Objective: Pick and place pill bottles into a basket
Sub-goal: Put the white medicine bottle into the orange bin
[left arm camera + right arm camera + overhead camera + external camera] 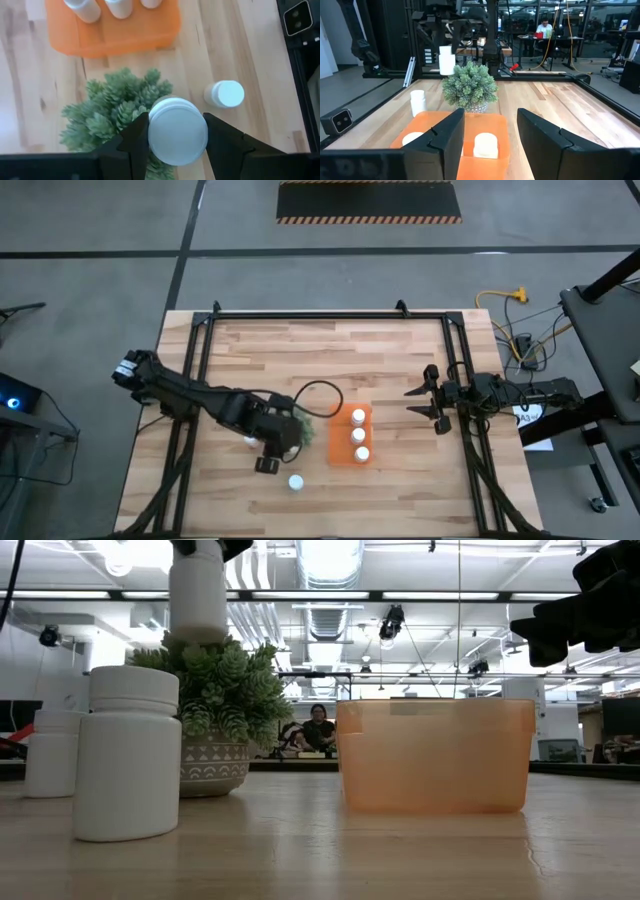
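The orange basket [340, 442] stands at mid-table with three white pill bottles [358, 436] upright in it. My left gripper [278, 442] is shut on another white bottle [177, 131], held above the green plant [112, 112]. Two more bottles stand on the table: one near the front edge [296, 482] and one beside the plant [225, 94]. My right gripper [410, 402] is open and empty, right of the basket, above the table. My left gripper pinches the bottle between its two fingers [137, 137] at its upper end, on opposite sides by the cap [155, 131]. The fingers come from above, pointing down. The bottle hangs upright [198, 595], lifted clear, just above the plant's top.
The potted plant [215, 710] stands left of the basket [435, 755], right under the held bottle. Black frame rails [200, 350] run along the table's left, far and right sides. Bare wood lies toward the far side of the table.
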`<state>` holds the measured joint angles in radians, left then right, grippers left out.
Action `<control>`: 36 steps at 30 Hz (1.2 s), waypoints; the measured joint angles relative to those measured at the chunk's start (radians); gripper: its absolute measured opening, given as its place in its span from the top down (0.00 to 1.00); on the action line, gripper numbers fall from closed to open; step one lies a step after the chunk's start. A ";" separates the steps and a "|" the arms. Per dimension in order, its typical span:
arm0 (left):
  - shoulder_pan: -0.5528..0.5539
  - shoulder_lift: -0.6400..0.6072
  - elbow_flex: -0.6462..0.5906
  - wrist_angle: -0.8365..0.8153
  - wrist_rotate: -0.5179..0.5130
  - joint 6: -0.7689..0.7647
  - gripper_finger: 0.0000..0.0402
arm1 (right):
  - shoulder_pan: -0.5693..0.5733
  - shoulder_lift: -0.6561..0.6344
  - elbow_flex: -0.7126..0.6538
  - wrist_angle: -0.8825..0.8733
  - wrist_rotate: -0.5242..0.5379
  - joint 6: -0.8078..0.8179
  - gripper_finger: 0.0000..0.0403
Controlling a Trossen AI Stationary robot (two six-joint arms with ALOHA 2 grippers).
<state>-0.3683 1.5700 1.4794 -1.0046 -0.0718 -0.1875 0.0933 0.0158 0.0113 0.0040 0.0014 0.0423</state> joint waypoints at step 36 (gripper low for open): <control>0.214 0.436 0.515 -0.140 0.064 0.367 0.65 | 0.000 -0.001 0.000 0.000 0.000 0.001 0.58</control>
<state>-0.1539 2.0063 1.9943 -1.1444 -0.0078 0.1797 0.0933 0.0151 0.0109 0.0040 0.0013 0.0431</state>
